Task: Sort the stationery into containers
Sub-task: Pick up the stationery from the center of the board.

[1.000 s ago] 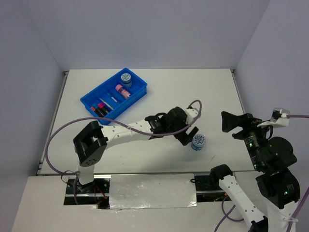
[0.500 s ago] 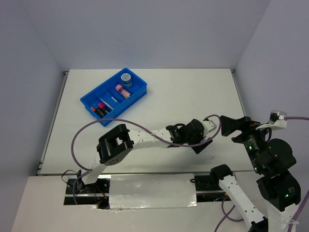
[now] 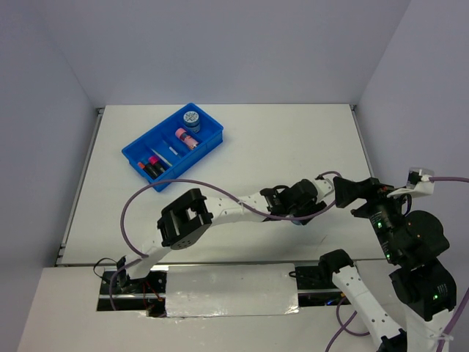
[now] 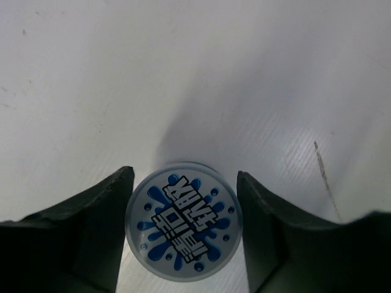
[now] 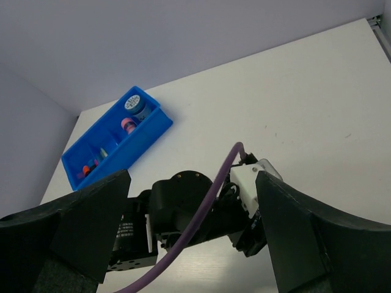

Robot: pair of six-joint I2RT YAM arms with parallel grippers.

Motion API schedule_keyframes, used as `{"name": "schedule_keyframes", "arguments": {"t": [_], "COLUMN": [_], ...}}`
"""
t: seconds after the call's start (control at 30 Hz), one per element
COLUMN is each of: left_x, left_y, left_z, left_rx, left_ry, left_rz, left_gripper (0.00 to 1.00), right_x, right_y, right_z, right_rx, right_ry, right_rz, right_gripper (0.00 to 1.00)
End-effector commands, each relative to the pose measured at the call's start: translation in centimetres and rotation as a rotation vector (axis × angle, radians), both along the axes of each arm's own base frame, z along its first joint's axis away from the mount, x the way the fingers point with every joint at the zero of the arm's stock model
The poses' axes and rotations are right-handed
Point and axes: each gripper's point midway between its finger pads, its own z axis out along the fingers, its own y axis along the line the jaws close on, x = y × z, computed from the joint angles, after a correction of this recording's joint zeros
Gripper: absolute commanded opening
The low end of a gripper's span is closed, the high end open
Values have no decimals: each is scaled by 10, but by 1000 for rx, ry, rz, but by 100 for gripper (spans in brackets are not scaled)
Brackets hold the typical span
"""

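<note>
Blue-white lidded jar stands upright on the bench [image 4: 91, 73], lower centre of my left wrist view. My left claw [image 4: 184, 174] flanks it closely, 1 finger per side; whether it is clamped I cannot tell. My right claw [image 5: 192, 174] stands wide, holding nothing.

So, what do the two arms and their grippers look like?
The left arm has white links, black joints and a looping purple cable. The right arm is similar, with small green lights. The left gripper and right gripper have matte black, wedge-shaped fingers.
</note>
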Motion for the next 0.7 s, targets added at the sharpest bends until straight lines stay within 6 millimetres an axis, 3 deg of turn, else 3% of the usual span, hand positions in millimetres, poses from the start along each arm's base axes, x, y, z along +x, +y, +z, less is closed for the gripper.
{"name": "schedule_keyframes", "arguments": {"t": [0.0,0.07,0.1,0.2,0.43,0.6,0.67], "left_x": [5,5,6,12,52,104,135], "left_y": [-6,-2,0,11,51,101,130], "left_z": [4,7,7,19,62,106,122], "left_rx": [6,13,17,7,-53,-93,-103], "left_ry": [-34,-32,-33,-31,-35,-75,-98], "left_rz": [-13,-7,0,22,142,299,396], "left_gripper": [57,35,17,0,0,0,0], "right_x": [-3,-2,-1,1,4,7,10], "right_y": [0,1,2,4,7,9,10], "right_z": [2,3,2,2,2,1,-1], "right_rx": [-17,-16,-14,-11,-1,0,0], "right_ry": [-17,-20,-20,-20,-25,-25,-20], "right_rz": [13,16,16,25,34,37,38], "right_gripper": [91,91,92,92,92,92,92]}}
